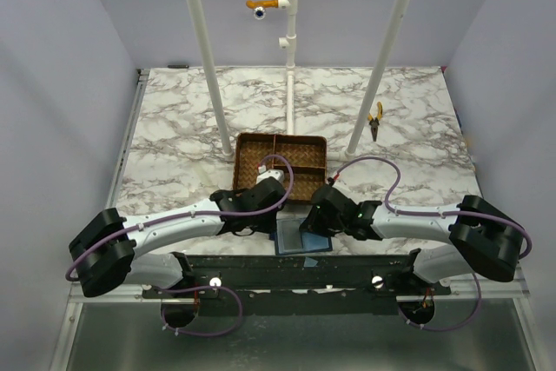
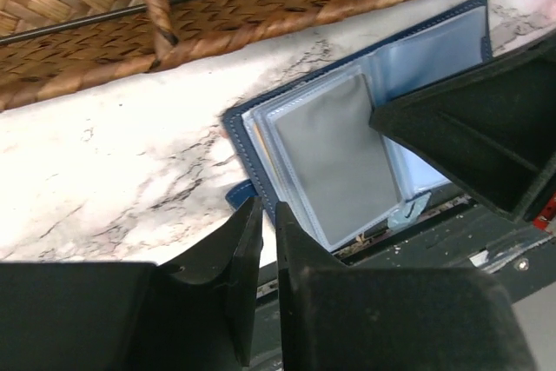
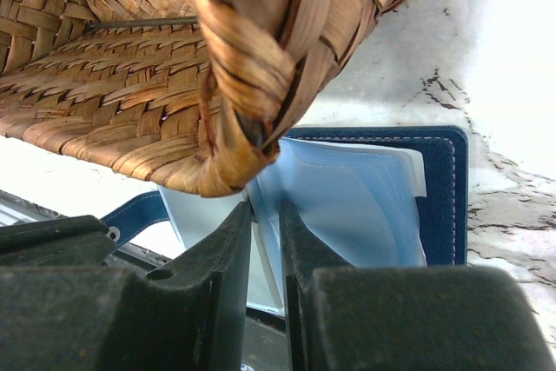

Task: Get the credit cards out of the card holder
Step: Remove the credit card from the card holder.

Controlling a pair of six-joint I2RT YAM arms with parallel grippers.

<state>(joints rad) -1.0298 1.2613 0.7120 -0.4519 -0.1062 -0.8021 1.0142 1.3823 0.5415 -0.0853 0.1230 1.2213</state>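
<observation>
The navy card holder (image 1: 302,239) lies open at the table's near edge, between my two grippers. Its clear sleeves fan up from the navy cover (image 2: 239,128). One of the credit cards (image 2: 334,158), flat and grey, sits inside the top sleeve. My right gripper (image 3: 265,215) is shut on a pale sleeve leaf of the card holder (image 3: 443,197), and one of its black fingers (image 2: 469,128) covers the holder's right half in the left wrist view. My left gripper (image 2: 268,215) hovers by the holder's near-left corner, jaws parted by a narrow slit with nothing between them.
The brown wicker divided tray (image 1: 280,162) stands just behind the holder, its rim close over both grippers (image 2: 261,15) (image 3: 130,84). Orange-handled pliers (image 1: 374,121) lie at the back right. White poles (image 1: 205,49) rise behind the tray. The dark table-edge rail (image 1: 295,267) runs below the holder.
</observation>
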